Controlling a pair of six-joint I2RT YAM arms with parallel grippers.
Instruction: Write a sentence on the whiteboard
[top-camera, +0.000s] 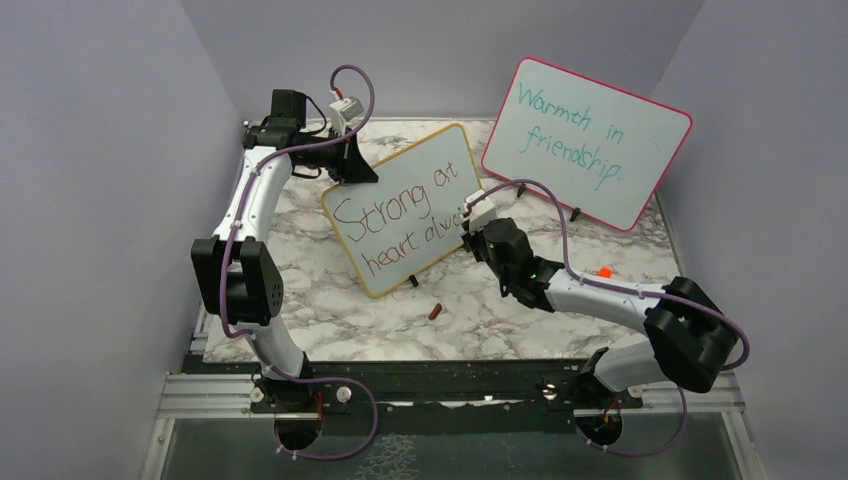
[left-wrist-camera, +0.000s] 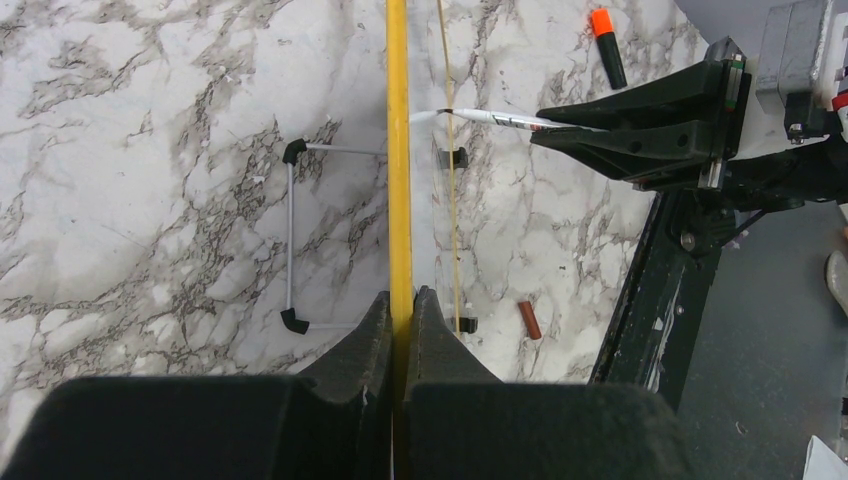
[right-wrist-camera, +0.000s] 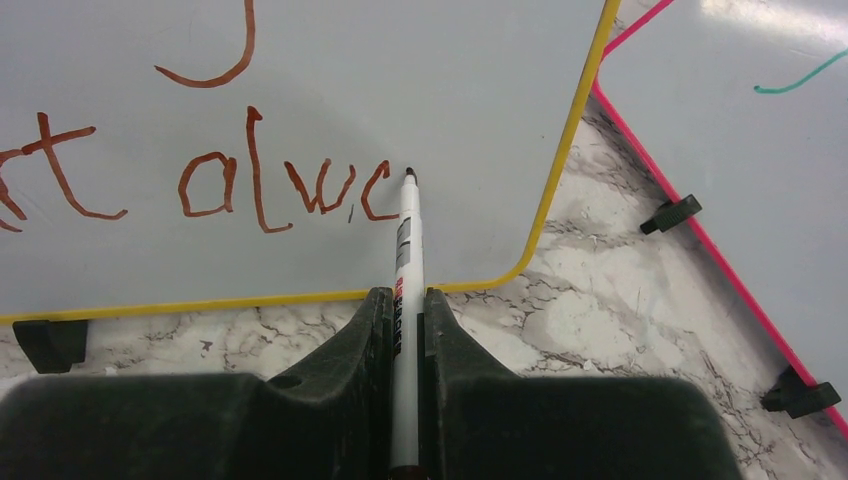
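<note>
- Whiteboard: stands tilted on its feet mid-table, left of the pink-framed board, its face turned toward the right arm.
- Left jaws: pressed together on the yellow frame at the far-left corner, pinching it, probably to brace the board against the pen's push.
- Right jaws: pinching the marker by its barrel, with the tip projecting forward so that it can reach the board.
- Sentence: "Strong at heart alw", then an unfinished letter with the tip at it. The rest of the word is judged outstanding.
- Cap: lies on the table, near side, apart from the writing.
</note>
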